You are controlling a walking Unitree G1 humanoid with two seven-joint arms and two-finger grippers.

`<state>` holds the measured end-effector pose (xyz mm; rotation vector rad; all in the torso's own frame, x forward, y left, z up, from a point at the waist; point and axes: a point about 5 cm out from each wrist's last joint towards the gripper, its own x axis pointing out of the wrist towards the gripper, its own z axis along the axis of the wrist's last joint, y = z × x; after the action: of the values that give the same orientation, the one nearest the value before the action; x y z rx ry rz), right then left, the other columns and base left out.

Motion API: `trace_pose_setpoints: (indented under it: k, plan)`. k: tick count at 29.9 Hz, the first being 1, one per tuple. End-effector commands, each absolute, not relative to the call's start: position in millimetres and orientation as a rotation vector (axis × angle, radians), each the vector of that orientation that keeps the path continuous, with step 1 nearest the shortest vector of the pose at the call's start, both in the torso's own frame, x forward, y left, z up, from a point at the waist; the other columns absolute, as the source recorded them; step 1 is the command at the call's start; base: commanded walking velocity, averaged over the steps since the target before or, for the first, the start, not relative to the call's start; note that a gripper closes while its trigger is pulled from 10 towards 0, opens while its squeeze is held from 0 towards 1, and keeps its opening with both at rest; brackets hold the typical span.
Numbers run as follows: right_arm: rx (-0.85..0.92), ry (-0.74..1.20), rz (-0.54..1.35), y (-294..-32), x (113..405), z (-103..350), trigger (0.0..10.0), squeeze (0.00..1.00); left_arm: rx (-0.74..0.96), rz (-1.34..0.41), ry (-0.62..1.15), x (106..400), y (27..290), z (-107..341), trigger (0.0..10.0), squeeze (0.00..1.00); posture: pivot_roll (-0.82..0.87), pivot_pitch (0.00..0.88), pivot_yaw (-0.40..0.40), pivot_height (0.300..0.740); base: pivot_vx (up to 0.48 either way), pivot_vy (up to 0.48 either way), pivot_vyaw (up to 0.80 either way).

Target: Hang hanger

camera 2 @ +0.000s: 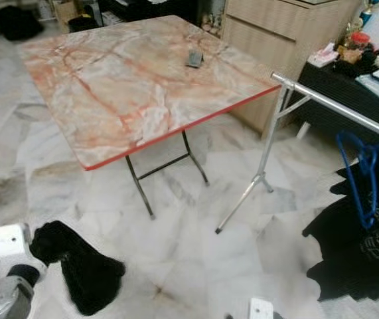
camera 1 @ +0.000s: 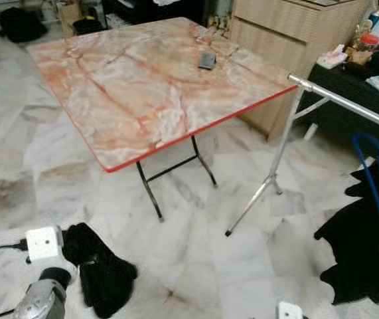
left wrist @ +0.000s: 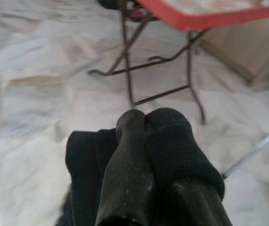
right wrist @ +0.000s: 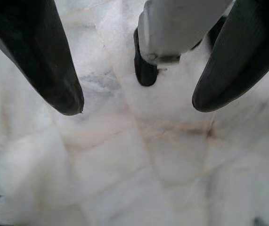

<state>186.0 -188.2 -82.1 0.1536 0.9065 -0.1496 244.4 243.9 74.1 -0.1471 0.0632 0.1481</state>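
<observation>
The left gripper (left wrist: pixel 146 117) hangs low with its fingers (left wrist: pixel 129 155) clenched together, tip to tip, and they grasp a black cloth garment, which partly covers one of them. The right gripper (right wrist: pixel 136 106) points down at the marble floor (right wrist: pixel 125 155) with its fingers (right wrist: pixel 54 70) spread wide apart and empty, a silver leg with a dark foot showing between them. Taking the steel clothes rail (camera 1: pixel 348 106) as the landmark: the blue hanger (camera 1: pixel 378 179) is hooked over the rail's bar near its far right stretch, its frame hanging straight down below the bar, its long axis seemingly close to vertical as seen from the head. Black clothing (camera 1: pixel 358 252) hangs or lies below the rail, right behind the hanger. The rail's splayed foot (camera 1: pixel 252 206) stands to the left of the hanger, and left of that again is the marble-patterned folding table (camera 1: pixel 149 86) with a small dark object (camera 1: pixel 207 60) on its top. A wooden cabinet (camera 1: pixel 289 46) stands behind the rail's end. The left arm (camera 1: pixel 43 296) is well to the left of the rail, in front of the table's near corner. So the hanger lies to the right and forward of both grippers, and I'd judge the right arm the nearer one; though the hanger already sits on the bar, the task doesn't look done, as the left gripper still holds the black garment
</observation>
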Motion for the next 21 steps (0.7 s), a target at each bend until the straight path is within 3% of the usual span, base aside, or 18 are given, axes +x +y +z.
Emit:
trace_pose_setpoints:
  k: [1,21]
  plan:
    - [0.156,0.915,-0.136,-182.9,184.0,-83.6,10.0,0.00,-0.132,0.159,0.046,242.3,249.5,79.1,10.0,0.00,0.02,0.139,-0.034,0.740,0.000,0.480,0.00]
    - [0.163,0.916,-0.147,-182.5,183.9,-83.8,10.0,0.00,-0.132,0.156,0.043,242.8,249.5,80.6,10.0,0.00,0.02,0.133,-0.031,0.740,0.000,0.480,0.00]
